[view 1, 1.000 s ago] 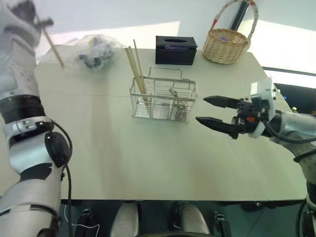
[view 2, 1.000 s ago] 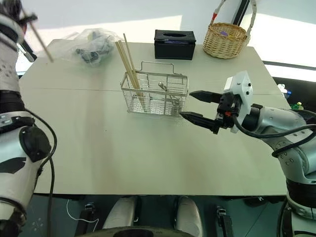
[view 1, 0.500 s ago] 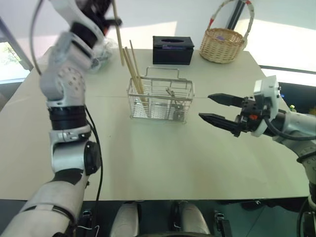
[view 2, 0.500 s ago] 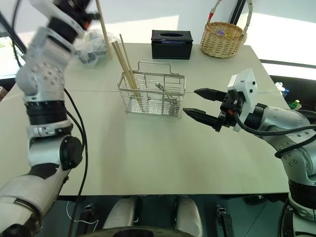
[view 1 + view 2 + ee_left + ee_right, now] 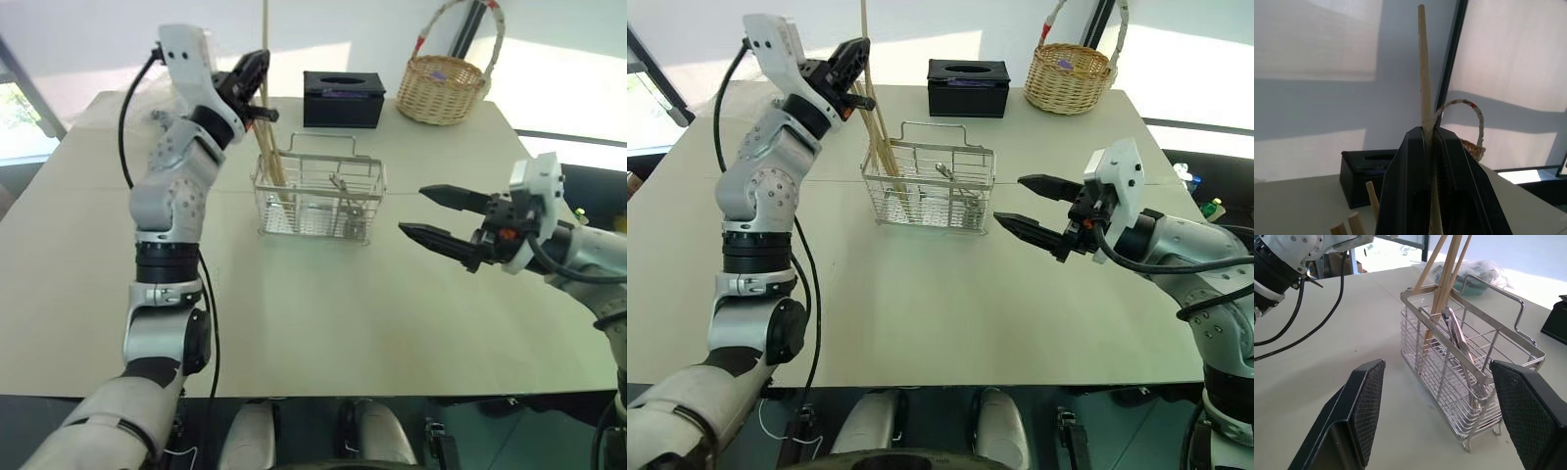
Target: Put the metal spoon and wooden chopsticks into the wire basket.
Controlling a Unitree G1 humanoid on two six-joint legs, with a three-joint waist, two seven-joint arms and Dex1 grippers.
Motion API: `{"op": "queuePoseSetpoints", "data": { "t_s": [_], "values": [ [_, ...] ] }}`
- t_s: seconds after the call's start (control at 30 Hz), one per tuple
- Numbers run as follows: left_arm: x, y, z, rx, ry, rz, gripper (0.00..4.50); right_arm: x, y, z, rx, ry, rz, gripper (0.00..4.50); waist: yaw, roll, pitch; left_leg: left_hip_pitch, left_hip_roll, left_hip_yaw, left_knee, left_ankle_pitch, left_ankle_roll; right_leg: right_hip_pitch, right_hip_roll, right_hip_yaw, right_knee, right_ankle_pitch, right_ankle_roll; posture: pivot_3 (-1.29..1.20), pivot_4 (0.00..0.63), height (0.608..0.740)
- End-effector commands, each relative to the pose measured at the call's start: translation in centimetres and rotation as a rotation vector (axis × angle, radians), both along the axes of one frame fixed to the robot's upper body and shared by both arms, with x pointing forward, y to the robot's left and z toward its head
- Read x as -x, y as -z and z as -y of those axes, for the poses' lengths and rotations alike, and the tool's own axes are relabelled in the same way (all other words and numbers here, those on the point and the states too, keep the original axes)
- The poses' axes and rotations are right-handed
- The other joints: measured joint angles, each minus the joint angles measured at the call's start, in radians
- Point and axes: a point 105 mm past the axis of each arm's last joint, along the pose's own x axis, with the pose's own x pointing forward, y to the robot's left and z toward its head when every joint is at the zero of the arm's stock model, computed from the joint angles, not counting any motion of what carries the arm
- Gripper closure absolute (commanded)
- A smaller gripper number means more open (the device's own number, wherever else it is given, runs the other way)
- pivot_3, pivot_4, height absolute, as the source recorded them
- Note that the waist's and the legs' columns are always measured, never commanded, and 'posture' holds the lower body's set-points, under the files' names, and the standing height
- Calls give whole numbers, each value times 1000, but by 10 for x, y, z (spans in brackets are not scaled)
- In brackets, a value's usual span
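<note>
1. Left gripper [image 5: 257, 76], upper left of frame, pinches one upright wooden chopstick [image 5: 1423, 73] above the wire basket [image 5: 320, 201].
2. Basket, upper centre, holds further chopsticks [image 5: 1442, 271] and the metal spoon [image 5: 1459, 342].
3. Right gripper [image 5: 431, 215], fingers spread, holds nothing, right of basket.

Spoon [image 5: 1459, 340] & chopsticks [image 5: 268, 147] in basket [image 5: 318, 201]; tissue box [image 5: 344, 99] behind.

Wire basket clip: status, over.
Left gripper shut on one wooden chopstick, upright above the wire basket. Right gripper open, empty, beside the basket. Metal spoon and three chopsticks in. Nothing blocking.
</note>
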Motion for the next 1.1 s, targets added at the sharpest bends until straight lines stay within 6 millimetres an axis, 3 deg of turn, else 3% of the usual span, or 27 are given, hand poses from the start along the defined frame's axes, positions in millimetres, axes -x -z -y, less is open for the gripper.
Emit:
{"op": "queuePoseSetpoints", "data": {
  "t_s": [0.03, 0.13, 0.23, 0.4, 0.47, 0.67, 0.77, 0.9, 0.97, 1.1],
  "values": [
    [2, -1, 7, -10, 17, 39, 4470, 4, -13, -1, -5, -2, 54, 963, 2, 0, 0, 0, 0, 0, 0, 0, 0, 0, 0, 0, 0, 0, 0, 0, 150, 712],
    [-1, 11, 11, 9, 20, 15, 4470, 3, -15, -2, -9, -3, 57, 963, 3, 0, 0, 0, 0, 0, 0, 0, 0, 1, 0, 0, -1, 0, 0, 0, 150, 712],
    [-1, 17, 12, 36, 25, 2, 3411, 3, -17, -2, -14, -4, 56, 963, 1, 0, 0, 0, 0, 0, 0, 0, 0, 0, 0, 0, -1, 0, 0, 0, 150, 712],
    [4, 10, 5, 87, 12, 14, 839, 3, -16, -1, -12, 0, 50, 963, 0, 0, 0, 0, 0, 0, 0, 0, 0, 0, 0, 0, 0, 0, 0, 0, 150, 712],
    [7, 6, 2, 86, 13, 19, 96, 1, -15, 0, -12, 3, 49, 963, 0, 0, 0, 0, 0, 0, 0, 0, 0, 0, 0, 0, 0, 0, 0, 0, 150, 712],
    [39, -16, -19, -158, 165, 51, 96, -6, -10, 7, 22, 22, 44, 963, -3, 1, 1, 0, 0, 0, -1, 0, 0, -1, 0, 0, 0, 0, 0, 0, 150, 712],
    [79, 11, -54, -599, 303, 4, 96, -13, -6, 21, 57, 48, 37, 963, -28, 6, 1, 0, 1, 1, -2, 0, 0, -3, 1, 1, 0, -1, -1, 0, 150, 712],
    [113, 51, -86, -895, 419, -146, 96, -18, 4, 29, 107, 46, 25, 963, -25, 9, 3, 0, 0, 2, -3, -1, 1, -3, 0, 2, -1, -3, -4, 0, 150, 712],
    [127, 66, -96, -983, 461, -188, 96, -19, 8, 30, 117, 38, 19, 963, -22, 10, 4, 0, 1, 2, -3, -1, 1, -4, 0, 2, -2, -3, -5, 0, 150, 712],
    [123, 65, -104, -922, 392, -204, 96, -20, 10, 24, 113, 10, 20, 963, -10, 9, 4, -1, 1, 2, -1, -1, 1, -6, -1, 2, -2, -5, -6, 0, 150, 712]
  ]
}}
